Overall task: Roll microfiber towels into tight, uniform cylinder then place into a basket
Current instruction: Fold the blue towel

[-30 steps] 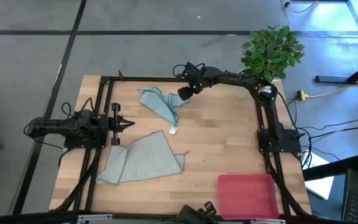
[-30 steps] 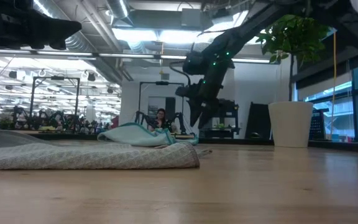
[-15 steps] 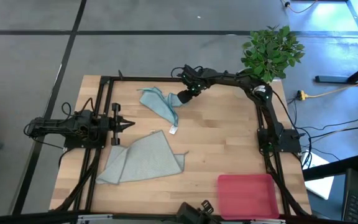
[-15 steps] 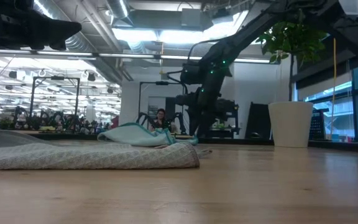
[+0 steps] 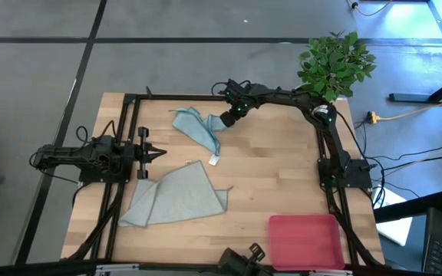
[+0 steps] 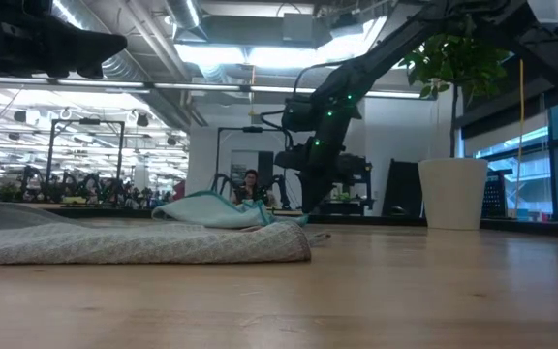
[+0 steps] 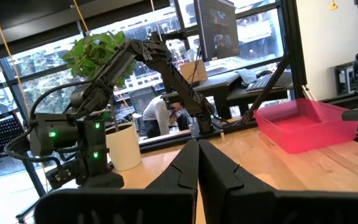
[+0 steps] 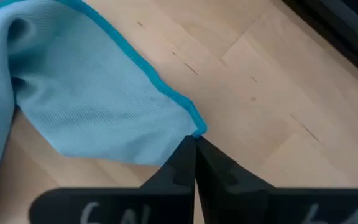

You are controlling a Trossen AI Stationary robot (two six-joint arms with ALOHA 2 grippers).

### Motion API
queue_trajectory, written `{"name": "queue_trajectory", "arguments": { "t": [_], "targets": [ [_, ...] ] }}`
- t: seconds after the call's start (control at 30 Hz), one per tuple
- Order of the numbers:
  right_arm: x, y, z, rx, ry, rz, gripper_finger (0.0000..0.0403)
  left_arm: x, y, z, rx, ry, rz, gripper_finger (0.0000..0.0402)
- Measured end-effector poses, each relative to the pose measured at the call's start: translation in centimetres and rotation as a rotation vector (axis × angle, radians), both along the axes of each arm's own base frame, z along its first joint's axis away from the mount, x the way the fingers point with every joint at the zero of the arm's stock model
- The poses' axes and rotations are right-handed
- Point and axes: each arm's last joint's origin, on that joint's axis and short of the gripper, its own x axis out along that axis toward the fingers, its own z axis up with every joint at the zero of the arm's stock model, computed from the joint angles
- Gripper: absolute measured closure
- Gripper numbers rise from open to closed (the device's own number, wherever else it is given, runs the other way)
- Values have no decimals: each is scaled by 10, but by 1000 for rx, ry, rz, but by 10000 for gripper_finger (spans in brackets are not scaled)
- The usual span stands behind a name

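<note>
The light teal-blue towel (image 5: 194,126) lies crumpled at the far middle of the table, its white tag (image 5: 213,160) toward the near side. My right gripper (image 5: 225,120) stands at the towel's right corner, shut on it. The larger grey-green towel (image 5: 175,195) lies loosely folded near the left front. The pink basket (image 5: 305,239) sits at the near right corner. My left gripper (image 5: 158,153) waits shut at the table's left side, above the wood. My right gripper pinches the teal towel's right corner (image 8: 196,129) between its two fingertips, at the dark-blue hemmed edge. The fingers come steeply from above, slanting in from the right. The rest of the towel (image 8: 86,93) lies slack on the table.
A potted plant (image 5: 336,65) stands at the table's far right corner. A black frame (image 5: 129,115) runs along the table's left, far and right edges. Bare wood lies between the two towels and the basket. Someone sits in the room beyond the table (image 6: 251,184).
My right gripper has sunk toward the table at the teal towel's right corner, rolled a little, and its fingers have come together on that corner. The towels have stayed where they were.
</note>
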Motion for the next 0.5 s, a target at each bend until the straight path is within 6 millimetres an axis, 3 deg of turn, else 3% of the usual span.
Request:
{"name": "queue_trajectory", "arguments": {
  "t": [0.5],
  "targets": [
    [0, 0, 0, -23, 10, 65, 400, 0, 0, -1, 0, 10, 0, 401]
  ]
}}
